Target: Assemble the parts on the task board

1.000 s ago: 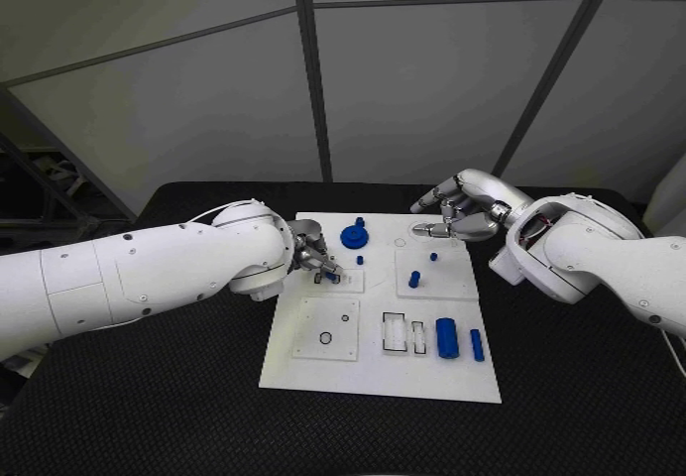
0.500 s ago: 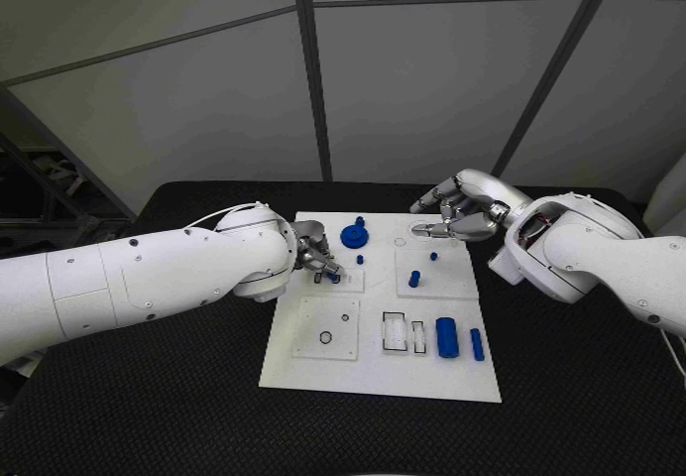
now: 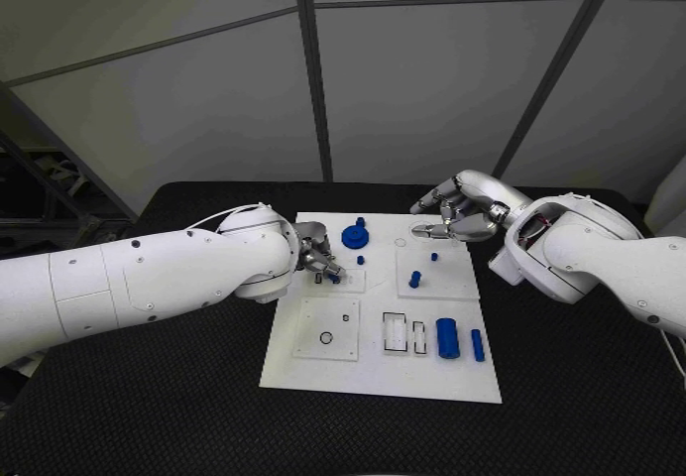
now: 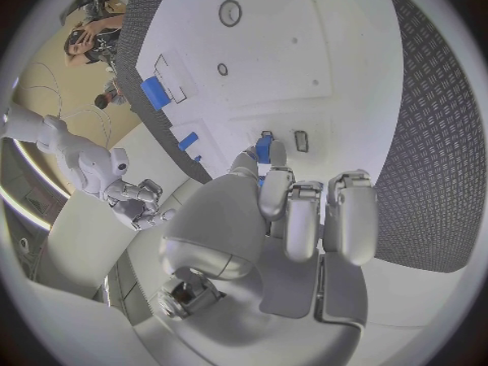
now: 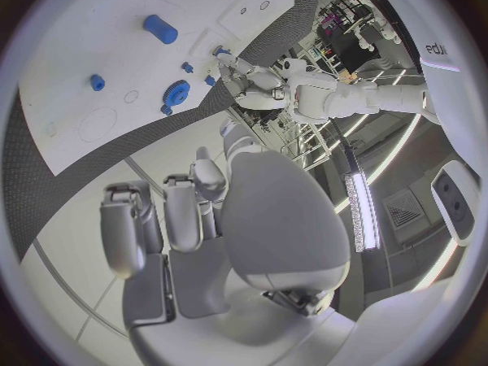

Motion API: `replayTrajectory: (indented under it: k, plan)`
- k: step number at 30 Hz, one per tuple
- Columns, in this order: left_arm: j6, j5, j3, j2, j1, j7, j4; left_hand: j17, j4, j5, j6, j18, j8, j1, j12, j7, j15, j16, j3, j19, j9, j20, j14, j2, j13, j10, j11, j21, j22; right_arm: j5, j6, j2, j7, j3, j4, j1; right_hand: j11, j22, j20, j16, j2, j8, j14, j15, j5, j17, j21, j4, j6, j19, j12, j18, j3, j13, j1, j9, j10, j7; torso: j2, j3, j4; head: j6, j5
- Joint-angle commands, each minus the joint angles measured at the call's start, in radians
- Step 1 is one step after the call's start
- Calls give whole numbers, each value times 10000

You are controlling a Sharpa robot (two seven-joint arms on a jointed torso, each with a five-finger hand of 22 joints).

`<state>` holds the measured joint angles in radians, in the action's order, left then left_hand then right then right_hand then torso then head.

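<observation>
Nearby, gear (image 3: 353,236) beside left hand (image 3: 317,264).

Only one fragment of lettering can be read: "rpa", printed in dark letters on a white panel (image 5: 444,53) at the rim of the right wrist view, where it is cut off.

parts (image 3: 447,338) on task board (image 3: 379,377)

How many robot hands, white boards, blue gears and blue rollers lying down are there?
Hands: 2, the left hand and the right hand
Task board: 1
Blue gear: 1
Blue rollers lying down: 2, a thick roller and a thin roller
Total: 6
</observation>
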<state>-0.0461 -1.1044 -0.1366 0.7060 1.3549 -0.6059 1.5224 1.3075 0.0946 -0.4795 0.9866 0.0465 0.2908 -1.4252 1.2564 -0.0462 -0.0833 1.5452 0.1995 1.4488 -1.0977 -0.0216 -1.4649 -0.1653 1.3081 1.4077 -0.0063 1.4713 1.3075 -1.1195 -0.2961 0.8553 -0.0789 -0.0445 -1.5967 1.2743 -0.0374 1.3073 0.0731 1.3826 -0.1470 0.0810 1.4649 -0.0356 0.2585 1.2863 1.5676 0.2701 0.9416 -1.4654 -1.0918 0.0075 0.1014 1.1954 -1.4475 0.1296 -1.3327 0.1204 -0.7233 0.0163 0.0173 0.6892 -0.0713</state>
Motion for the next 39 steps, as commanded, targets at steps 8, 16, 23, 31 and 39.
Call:
replayTrajectory:
  k: [8, 16, 23, 31, 39]
  plan:
    - [132, -109, -4, -3, -2, -168, 6, 2355, -1095, -97, 172, -22, -11, -200, -1, 123, -87, -9, -1178, 76, -51, 0, -976, -243, 1140, 388, -285, 49, 726, -40, 93, 0, 7, -7, -12, 20, 37, 2559, -48, -44, -52, -64, 401, -71, 44, 12, -34, 7, 54, -1005, -21, -52, 48, 4, -73, -8, -2, -8, -4, -3, 3, 16, -9]
    - [119, -146, -4, -14, -2, -162, 3, 2355, -1095, -97, 172, -22, -11, -200, -1, 123, -87, -9, -1178, 76, -51, 0, -976, -243, 1140, 388, -285, 49, 726, -40, 102, -7, 7, -7, -5, 20, 37, 2559, -48, -44, -52, -64, 401, -71, 44, 12, -34, 7, 54, -1005, -21, -52, 48, 4, -73, -8, -2, -8, -4, -1, 3, 17, 4]
    - [463, -151, -4, -47, -2, -139, 0, 2369, -1183, -123, 204, -26, -61, -74, -22, 123, -86, 3, -1335, 85, -106, 1, -980, -194, 1136, 394, -285, 55, 748, -40, 111, -16, 7, -7, -1, 20, 37, 2559, -48, -44, -52, -64, 401, -71, 44, 12, -34, 7, 54, -1005, -21, -52, 48, 4, -73, -8, -2, -8, -10, -5, 2, 52, 11]
    - [742, -151, -3, -141, 1, -176, -129, 2380, -1218, -124, 212, -26, -85, -17, -32, 121, -84, 14, -1406, 84, -128, 0, -984, -179, 1134, 394, -283, 54, 752, -41, 107, -2, -6, -7, -11, 19, 37, 2559, -48, -44, -52, -64, 401, -71, 44, 12, -34, 7, 54, -1005, -21, -52, 48, 4, -73, -8, -2, -8, -9, 0, -3, 79, 13]
    - [841, -151, -3, -290, 2, -233, -336, 2380, -1233, -121, 218, -26, -98, 19, -38, 120, -83, 14, -1446, 83, -140, -2, -984, -174, 1132, 393, -282, 53, 752, -49, 98, -1, -12, -7, -18, 19, 38, 2549, -48, -52, -48, -69, 402, -71, 44, 6, -43, 16, 67, -999, -7, -49, 44, -10, -54, -9, 0, -10, -3, 2, 7, 101, 11]
